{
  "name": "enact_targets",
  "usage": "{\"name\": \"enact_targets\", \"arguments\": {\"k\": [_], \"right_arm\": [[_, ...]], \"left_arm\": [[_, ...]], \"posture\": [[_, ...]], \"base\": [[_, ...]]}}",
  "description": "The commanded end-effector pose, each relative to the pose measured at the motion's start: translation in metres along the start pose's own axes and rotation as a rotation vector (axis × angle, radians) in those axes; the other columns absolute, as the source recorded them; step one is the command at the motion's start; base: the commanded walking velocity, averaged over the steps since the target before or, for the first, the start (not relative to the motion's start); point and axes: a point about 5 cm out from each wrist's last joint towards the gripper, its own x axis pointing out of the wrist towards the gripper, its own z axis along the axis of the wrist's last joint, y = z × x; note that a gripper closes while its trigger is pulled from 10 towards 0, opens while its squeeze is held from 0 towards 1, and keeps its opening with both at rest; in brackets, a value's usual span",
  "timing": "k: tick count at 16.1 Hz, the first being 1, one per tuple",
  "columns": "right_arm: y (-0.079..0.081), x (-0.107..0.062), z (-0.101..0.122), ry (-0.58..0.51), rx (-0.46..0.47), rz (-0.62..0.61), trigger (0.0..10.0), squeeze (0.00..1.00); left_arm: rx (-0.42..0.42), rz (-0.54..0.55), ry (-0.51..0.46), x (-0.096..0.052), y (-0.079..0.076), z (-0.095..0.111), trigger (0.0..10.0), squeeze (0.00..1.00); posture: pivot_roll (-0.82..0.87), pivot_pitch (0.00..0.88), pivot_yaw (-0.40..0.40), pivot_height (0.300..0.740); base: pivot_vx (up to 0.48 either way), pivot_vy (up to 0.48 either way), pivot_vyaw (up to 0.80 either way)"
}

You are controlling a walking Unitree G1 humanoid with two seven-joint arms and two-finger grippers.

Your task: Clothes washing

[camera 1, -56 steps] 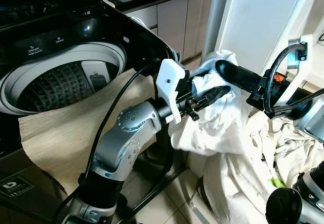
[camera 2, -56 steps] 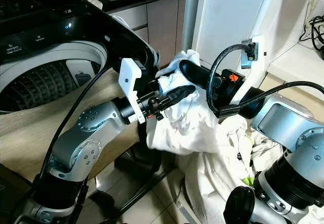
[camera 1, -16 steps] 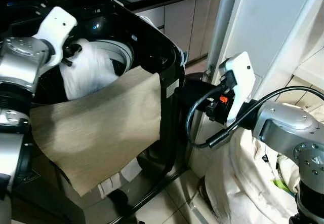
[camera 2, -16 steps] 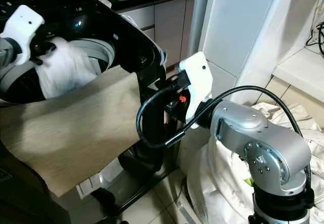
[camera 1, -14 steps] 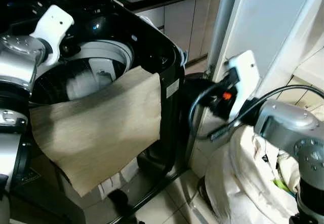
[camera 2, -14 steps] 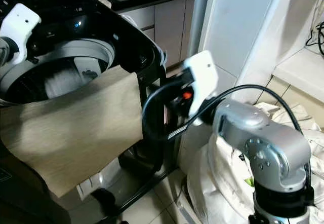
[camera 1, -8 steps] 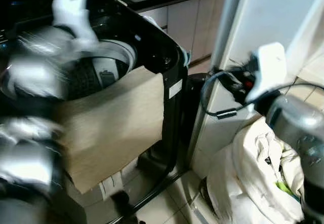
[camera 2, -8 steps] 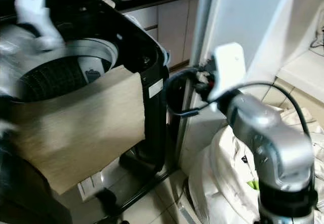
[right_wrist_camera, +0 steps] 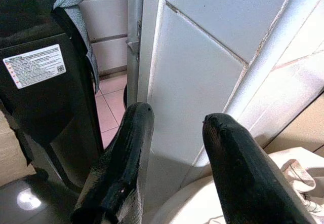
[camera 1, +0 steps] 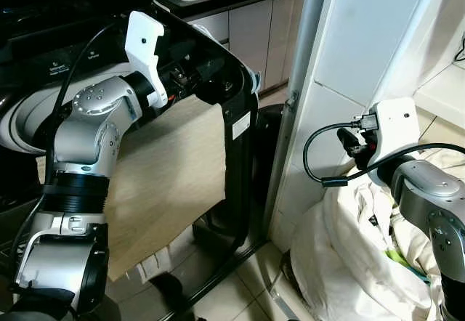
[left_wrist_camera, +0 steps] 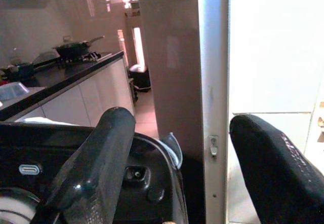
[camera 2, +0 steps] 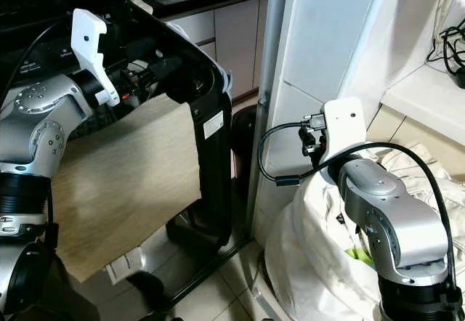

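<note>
Left gripper [left_wrist_camera: 177, 158] upper left, over washing machine [camera 1: 232, 81] rim, fingers spread, empty | right gripper [right_wrist_camera: 172, 153] mid-right, fingers apart, empty | white laundry pile [camera 1: 349, 248] lower right | beige cloth [camera 1: 174, 168] draped over washer front.

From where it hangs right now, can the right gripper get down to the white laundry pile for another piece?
Probably yes. The right gripper is open and empty, pointing forward just above the white laundry pile beside the white wall panel, with nothing between them. The left gripper is away over the washing machine.
</note>
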Motion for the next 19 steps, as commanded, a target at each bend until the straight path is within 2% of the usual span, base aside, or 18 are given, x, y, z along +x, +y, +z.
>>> {"name": "enact_targets", "arguments": {"k": [1, 9, 10, 12, 15, 19], "right_arm": [[0.0, -0.001, 0.006, -0.023, -0.003, -0.001, 10.0, 0.0], [0.0, -0.001, 0.006, -0.023, -0.003, -0.001, 10.0, 0.0], [-0.006, -0.008, 0.017, -0.197, 0.055, -0.07, 10.0, 0.0], [-0.004, -0.027, 0.051, -0.541, 0.171, -0.044, 10.0, 0.0], [0.001, -0.028, 0.051, -0.549, 0.182, -0.012, 10.0, 0.0], [0.001, -0.028, 0.05, -0.559, 0.194, -0.012, 10.0, 0.0]], "left_arm": [[0.015, -0.003, -0.009, -0.001, 0.001, 0.006, 10.0, 0.0], [0.015, -0.003, -0.009, -0.001, 0.001, 0.006, 10.0, 0.0], [0.057, -0.025, -0.093, 0.004, -0.034, 0.009, 10.0, 0.0], [0.058, 0.064, -0.246, 0.009, -0.05, 0.031, 10.0, 0.0], [0.059, 0.053, -0.2, 0.009, -0.052, 0.022, 10.0, 0.0], [0.043, 0.053, -0.186, 0.007, -0.056, 0.018, 10.0, 0.0]], "posture": [[-0.12, 0.0, 0.055, 0.74], [-0.12, 0.0, 0.055, 0.74], [-0.13, 0.0, 0.037, 0.74], [-0.13, 0.0, 0.043, 0.74], [-0.13, 0.0, 0.048, 0.74], [-0.13, 0.0, 0.046, 0.74]], "base": [[0.0, 0.0, 0.0], [0.0, 0.0, 0.0], [0.0, 0.0, 0.0], [0.0, 0.0, 0.0], [0.0, 0.0, 0.0], [0.0, 0.0, 0.0]]}}
